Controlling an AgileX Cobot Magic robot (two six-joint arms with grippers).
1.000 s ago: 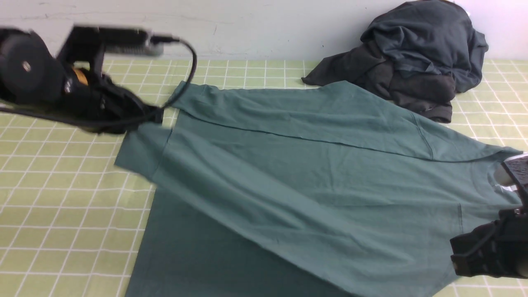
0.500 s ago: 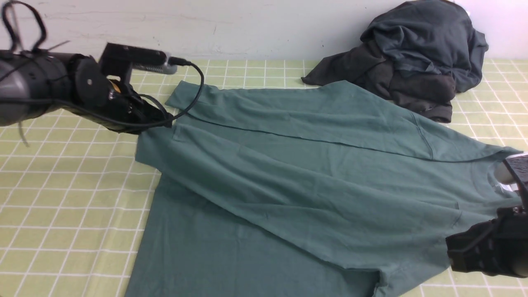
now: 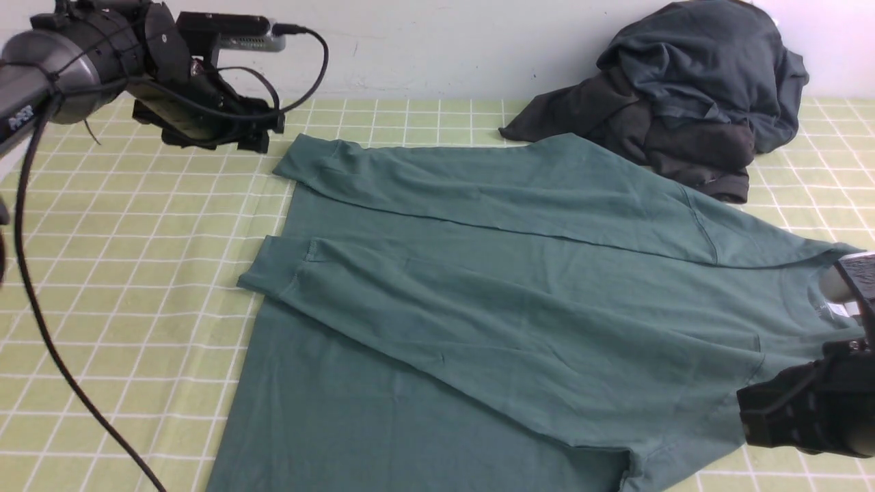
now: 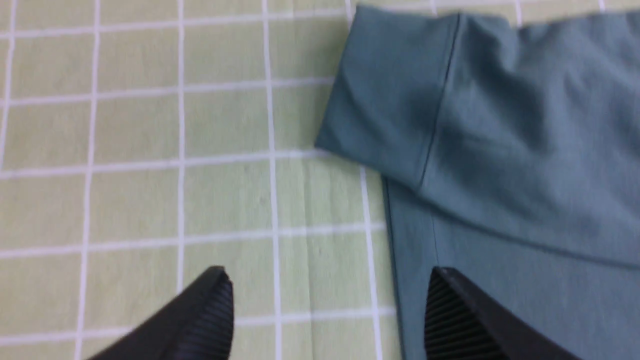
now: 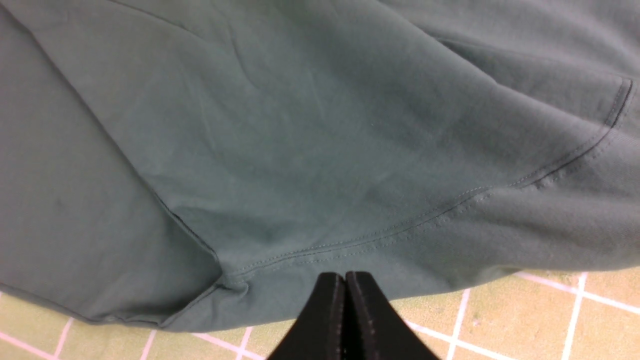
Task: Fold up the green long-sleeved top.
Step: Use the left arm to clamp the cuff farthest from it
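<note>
The green long-sleeved top point(image 3: 519, 301) lies spread across the checked cloth, with both sleeves laid over its body. The near sleeve's cuff point(image 3: 273, 270) rests at the body's left edge, and the far sleeve's cuff point(image 3: 307, 154) lies behind it. My left gripper point(image 3: 263, 135) hangs open above the cloth, just left of the far cuff, and holds nothing. In the left wrist view its gripper point(image 4: 327, 285) is spread wide, with a cuff point(image 4: 390, 100) lying ahead of it. My right gripper point(image 3: 748, 410) is shut at the top's near right edge. Its tips point(image 5: 345, 280) meet over the near shoulder's edge.
A heap of dark charcoal-grey garments point(image 3: 683, 96) lies at the back right against the wall, touching the top's far edge. The pale green checked cloth point(image 3: 123, 287) shows bare to the left of the top. The left arm's cable point(image 3: 41, 321) trails down the left side.
My left gripper has opened and let go of the near sleeve's cuff, which has dropped flat onto the body. The left arm has come down and moved away. The right arm has stayed put.
</note>
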